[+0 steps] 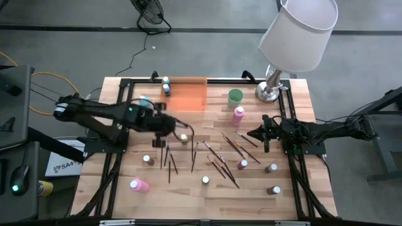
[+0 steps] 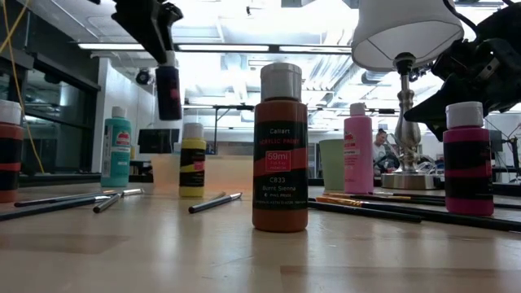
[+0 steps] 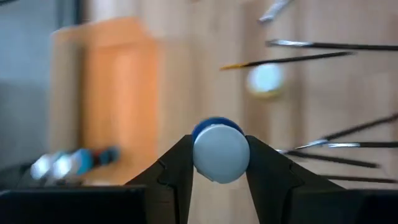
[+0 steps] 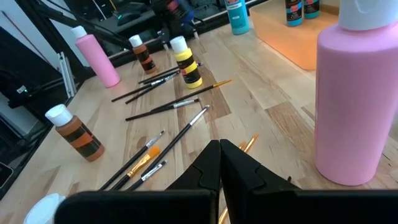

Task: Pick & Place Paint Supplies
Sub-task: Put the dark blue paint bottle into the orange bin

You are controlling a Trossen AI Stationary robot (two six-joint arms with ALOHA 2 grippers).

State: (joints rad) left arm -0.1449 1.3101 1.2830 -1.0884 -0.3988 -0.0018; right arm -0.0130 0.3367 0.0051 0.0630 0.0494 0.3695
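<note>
Wooden butcher-block surface with a black frame, a lamp at the back and a translucent orange tray next to a green cup. Left gripper is up in the air over the left middle, its fingers clamped on the white cap of a dark blue paint bottle, so the bottle hangs off the surface. Right gripper sits low on the right side with fingers pressed together, holding nothing, just beside a tall pink bottle. Other bottles and brushes lie scattered around, and two bottles stand at the tray's left edge.
</note>
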